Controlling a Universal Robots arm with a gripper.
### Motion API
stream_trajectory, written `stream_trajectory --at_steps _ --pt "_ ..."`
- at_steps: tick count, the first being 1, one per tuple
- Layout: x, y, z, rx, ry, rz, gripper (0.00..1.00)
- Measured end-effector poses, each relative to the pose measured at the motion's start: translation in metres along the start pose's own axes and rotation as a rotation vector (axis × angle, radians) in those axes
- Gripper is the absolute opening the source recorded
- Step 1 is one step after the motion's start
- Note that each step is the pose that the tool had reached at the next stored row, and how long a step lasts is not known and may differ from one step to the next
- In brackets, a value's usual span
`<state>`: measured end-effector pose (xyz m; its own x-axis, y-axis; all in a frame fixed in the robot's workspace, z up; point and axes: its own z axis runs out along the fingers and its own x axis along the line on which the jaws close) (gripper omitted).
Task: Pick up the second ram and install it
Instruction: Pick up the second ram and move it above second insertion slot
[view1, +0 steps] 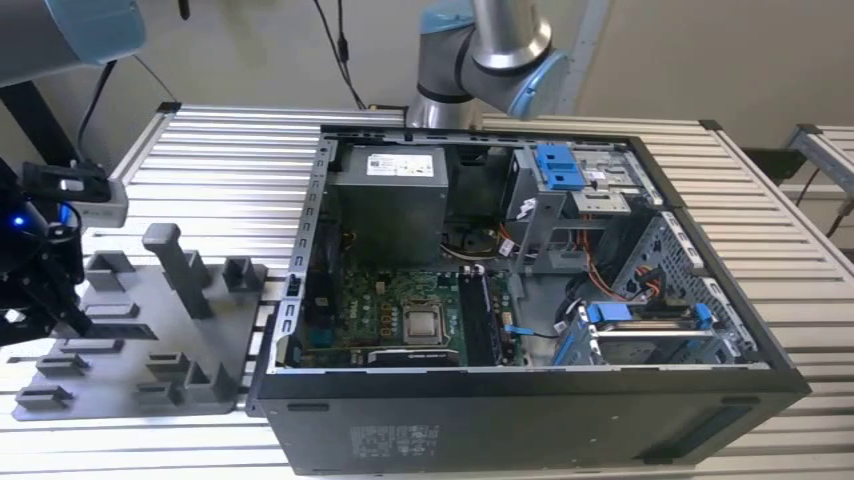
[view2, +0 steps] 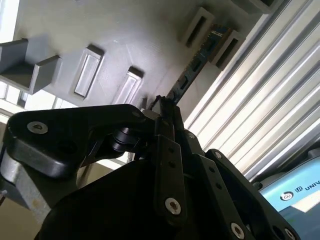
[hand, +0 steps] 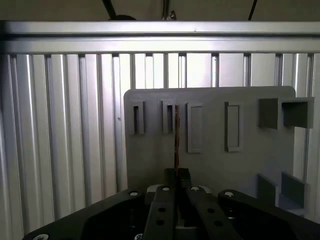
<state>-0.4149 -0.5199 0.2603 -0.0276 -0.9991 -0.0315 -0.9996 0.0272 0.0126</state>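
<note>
The second ram (hand: 176, 135) appears edge-on as a thin dark strip over the grey holder tray (hand: 150, 165), next to one of its slots. In the second wrist view the second ram (view2: 197, 62) is a dark stick with black chips and a bluish label, running from my fingertips toward two tray posts. My gripper (hand: 177, 176) is shut on the near end of the stick, also seen in the second wrist view (view2: 165, 107). In the exterior view my gripper (view1: 34, 290) hangs over the tray (view1: 160, 330) at the far left. Whether the stick still sits in its slot I cannot tell.
An open computer case (view1: 534, 400) lies to the right of the tray, with the motherboard (view1: 400, 310) and its memory slots (view1: 481, 315) exposed. Both rest on a ribbed metal table (view1: 227, 160). The tray carries upright posts (view1: 180, 270) and several empty slots (hand: 232, 125).
</note>
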Motion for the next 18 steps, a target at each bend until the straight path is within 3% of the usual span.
stream_trajectory --at_steps 9,18 --pt "-0.0003 0.0001 -0.0107 0.0 0.0 0.0 0.14" --pt "-0.0009 0.0003 -0.027 0.0 0.0 0.0 0.14"
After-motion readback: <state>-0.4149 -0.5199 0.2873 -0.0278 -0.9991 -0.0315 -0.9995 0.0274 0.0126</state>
